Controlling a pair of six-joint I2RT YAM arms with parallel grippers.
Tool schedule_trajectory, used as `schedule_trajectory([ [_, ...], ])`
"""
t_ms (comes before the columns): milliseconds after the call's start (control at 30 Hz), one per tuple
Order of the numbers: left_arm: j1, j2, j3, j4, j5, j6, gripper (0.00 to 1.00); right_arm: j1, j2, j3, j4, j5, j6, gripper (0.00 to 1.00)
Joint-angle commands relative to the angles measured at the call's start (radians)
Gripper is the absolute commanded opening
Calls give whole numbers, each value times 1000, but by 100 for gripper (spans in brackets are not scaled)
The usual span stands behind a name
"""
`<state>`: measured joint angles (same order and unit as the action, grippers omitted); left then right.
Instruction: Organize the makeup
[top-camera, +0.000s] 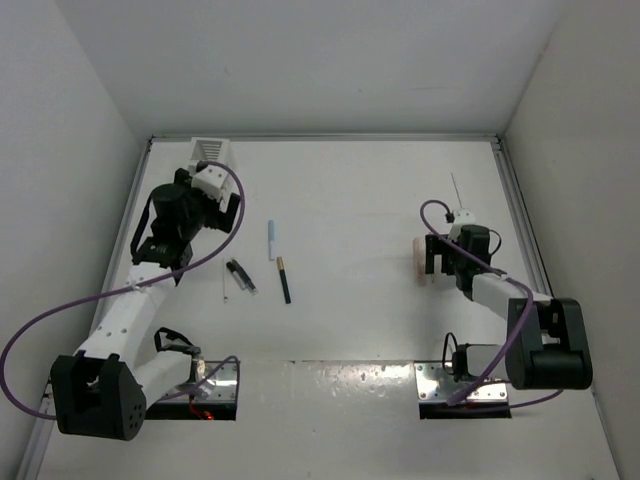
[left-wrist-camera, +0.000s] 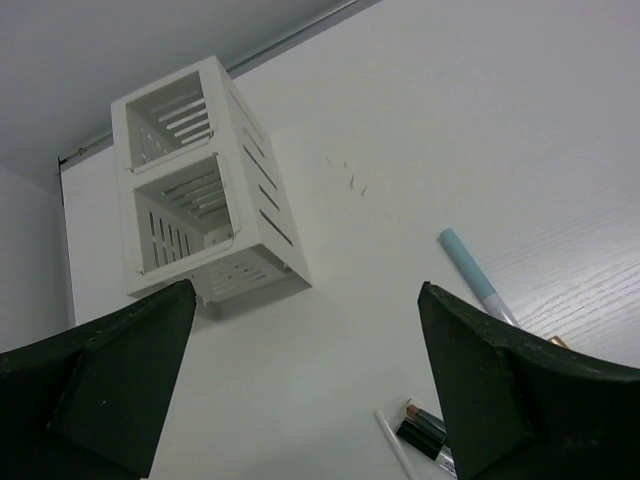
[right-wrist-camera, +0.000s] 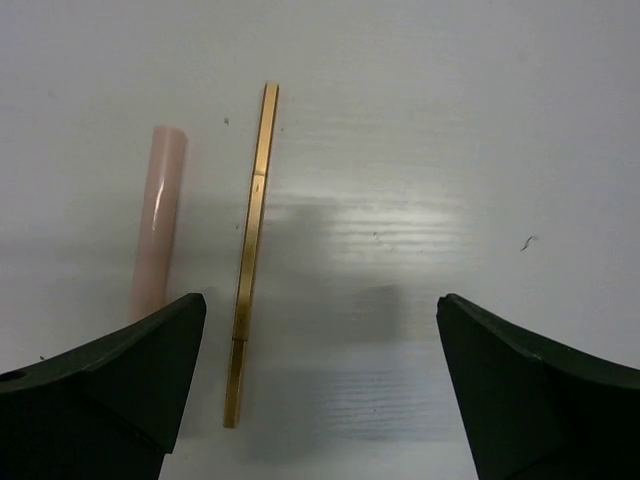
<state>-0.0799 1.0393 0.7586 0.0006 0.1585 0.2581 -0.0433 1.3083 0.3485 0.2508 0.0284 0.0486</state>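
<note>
The makeup lies in two groups. At mid-left are a light blue stick (top-camera: 271, 240), a black stick with a gold end (top-camera: 284, 280), a short black tube (top-camera: 241, 276) and a thin white stick (top-camera: 225, 283). My left gripper (top-camera: 204, 192) is open and empty, above the table between them and the white slotted box (top-camera: 211, 150). The left wrist view shows the box (left-wrist-camera: 200, 190), the blue stick (left-wrist-camera: 472, 272) and the tube (left-wrist-camera: 428, 428). My right gripper (top-camera: 433, 260) is open and empty over a pink stick (right-wrist-camera: 160, 220) and a gold stick (right-wrist-camera: 250, 250), which lie side by side.
A thin grey stick (top-camera: 456, 188) lies at the back right, near the table's raised right rail (top-camera: 515, 200). White walls close the table on three sides. Purple cables loop off both arms.
</note>
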Motion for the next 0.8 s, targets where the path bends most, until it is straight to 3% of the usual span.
schedule_trajectory([
  [0, -9, 8, 88, -77, 68, -8, 100, 6, -63, 113, -129, 35, -36, 99],
  [133, -9, 8, 97, -161, 107, -22, 97, 6, -67, 277, -386, 28, -82, 99],
  [267, -9, 39, 88, -334, 67, -77, 85, 5, -55, 426, -508, -4, -111, 94],
  [400, -9, 100, 113, -463, 55, -109, 80, -10, -34, 538, -584, -88, -96, 84],
  [633, -9, 111, 111, -536, -43, -164, 66, -41, 71, 727, -757, -119, -56, 32],
  [700, 0, 133, 111, -563, -9, -157, 45, -41, 107, 748, -769, -116, -7, 32],
  [767, 0, 166, 125, -588, 21, -157, 38, -43, 133, 768, -782, -143, 14, 32],
])
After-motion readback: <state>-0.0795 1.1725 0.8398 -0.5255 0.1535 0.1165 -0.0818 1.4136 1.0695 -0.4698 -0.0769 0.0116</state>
